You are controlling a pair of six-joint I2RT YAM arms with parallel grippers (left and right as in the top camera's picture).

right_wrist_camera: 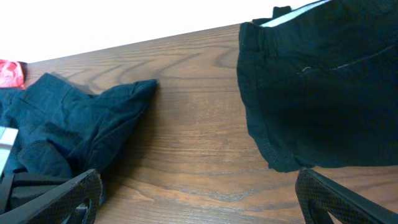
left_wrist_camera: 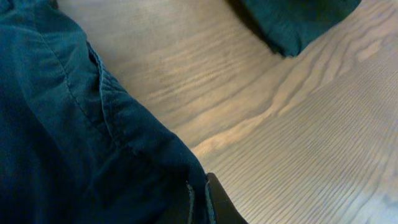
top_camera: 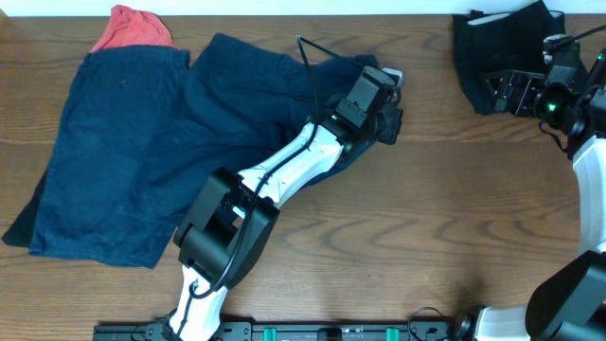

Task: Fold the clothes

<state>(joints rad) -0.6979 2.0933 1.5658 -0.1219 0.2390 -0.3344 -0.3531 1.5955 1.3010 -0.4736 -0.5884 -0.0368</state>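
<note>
left pincer (top_camera: 386, 118) is seated at the right edge of the navy shorts (top_camera: 123, 161), centre frame; it is closed. right pincer (right_wrist_camera: 198, 183) is held apart, apparently just below the black garment (right_wrist_camera: 323, 93), upper right.

I can read no text, brand, number or sign in any of my views. A small white patch (top_camera: 394, 74) at the edge of the navy shorts (top_camera: 237, 85) may be a label, but it is too small to read.

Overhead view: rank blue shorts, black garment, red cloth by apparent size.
1. Blue shorts: largest by far.
2. Black garment: clearly smaller.
3. Red cloth: smallest, with its lower edge apparently under the shorts.
</note>
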